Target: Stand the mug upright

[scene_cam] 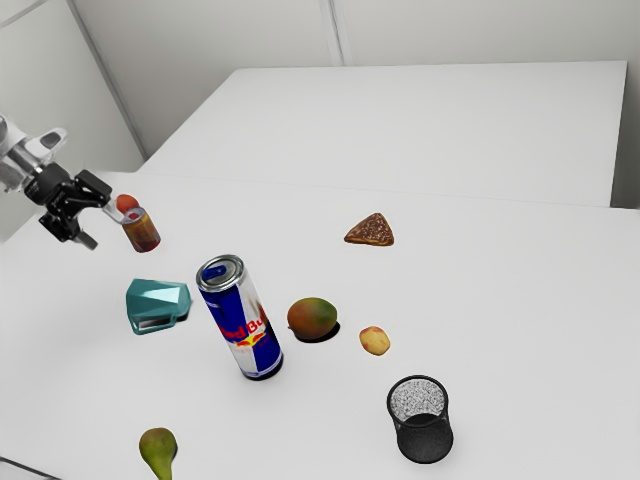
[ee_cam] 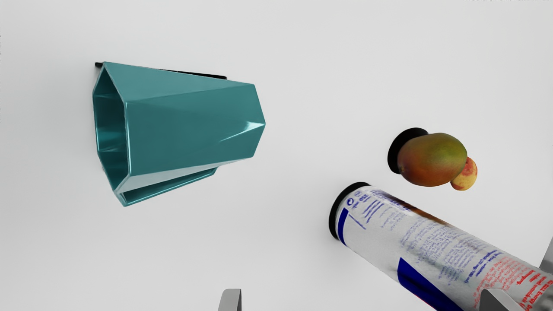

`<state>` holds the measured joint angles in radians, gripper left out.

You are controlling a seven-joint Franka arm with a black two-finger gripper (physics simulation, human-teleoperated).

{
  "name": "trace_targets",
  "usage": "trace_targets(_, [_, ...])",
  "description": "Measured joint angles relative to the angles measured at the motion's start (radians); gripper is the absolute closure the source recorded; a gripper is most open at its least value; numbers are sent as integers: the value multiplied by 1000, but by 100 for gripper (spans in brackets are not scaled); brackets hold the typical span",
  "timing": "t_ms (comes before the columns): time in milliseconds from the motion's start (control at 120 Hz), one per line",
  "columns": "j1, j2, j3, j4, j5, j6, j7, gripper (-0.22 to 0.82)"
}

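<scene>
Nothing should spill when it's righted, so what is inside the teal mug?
Through the mouth of the mug, bare inner walls show; its upper side covers the deeper part.

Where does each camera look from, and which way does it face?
Exterior view: beside the arm, facing down across the table; arm and open gripper show.
Wrist view: on the arm's end, facing down at the table; fingertips show.
Both show the teal mug on its side, Red Bull can, mango and small yellow-red fruit.
</scene>
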<state>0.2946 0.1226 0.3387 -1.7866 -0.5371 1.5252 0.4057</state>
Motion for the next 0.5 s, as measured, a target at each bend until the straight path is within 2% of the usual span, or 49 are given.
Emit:
trace_targets(100, [19, 11, 0, -32, -19, 62, 43, 0])
trace_targets(200, [36, 72, 0, -43, -50, 112, 86, 0])
trace_targets(500, [90, 146, 0, -161, -217, 198, 224, 0])
